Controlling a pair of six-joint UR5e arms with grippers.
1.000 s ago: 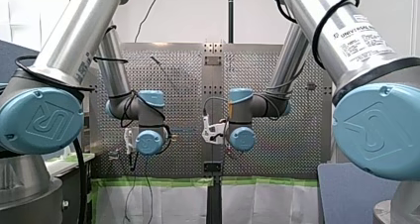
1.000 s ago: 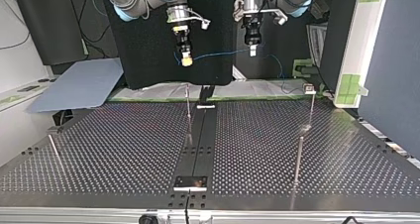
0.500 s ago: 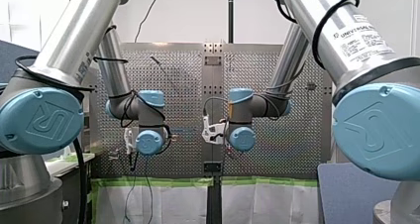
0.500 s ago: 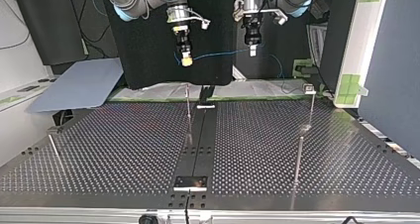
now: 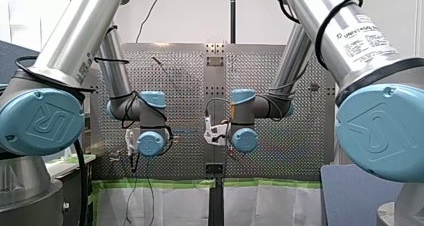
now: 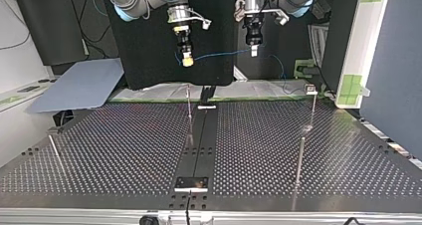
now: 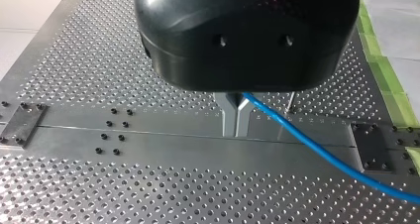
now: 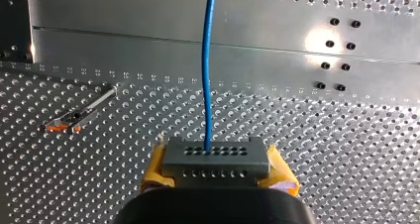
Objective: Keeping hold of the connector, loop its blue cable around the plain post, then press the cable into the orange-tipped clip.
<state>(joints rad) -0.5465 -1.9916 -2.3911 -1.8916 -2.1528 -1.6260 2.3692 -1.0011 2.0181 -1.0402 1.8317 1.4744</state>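
Both arms hang well above the table [image 6: 124, 150], side by side, grippers pointing down; the right gripper [image 6: 187, 60] is at the top view's left and the left gripper [image 6: 254, 51] at its right; the right gripper is clenched on the connector [image 8: 216, 162], a grey block with rows of small holes, squeezed between the yellow pads [image 8: 156, 167]; the blue cable [image 8: 207, 85] leaves the connector's face and runs straight ahead of that gripper, over the bare metal strip [image 8: 148, 45] in the table's middle; in the top view the cable spans the gap between the two grippers, close to level, then drops past the left gripper toward the far edge of the table; the left gripper's metal fingers [image 7: 229, 117] are pinched together on the cable, which comes out at their side and trails away over the table; so the cable is in the air, held at two spots, touching no post; the clip [image 8: 74, 117], orange at the tip, stands on the table off to one side of the right gripper, well apart from the cable; several thin posts stand on the table, one [image 6: 189, 116] just beside the strip and below the right gripper in the top view; cannot tell which is the plain one for the loop; in the front view the wrists hide both grippers.
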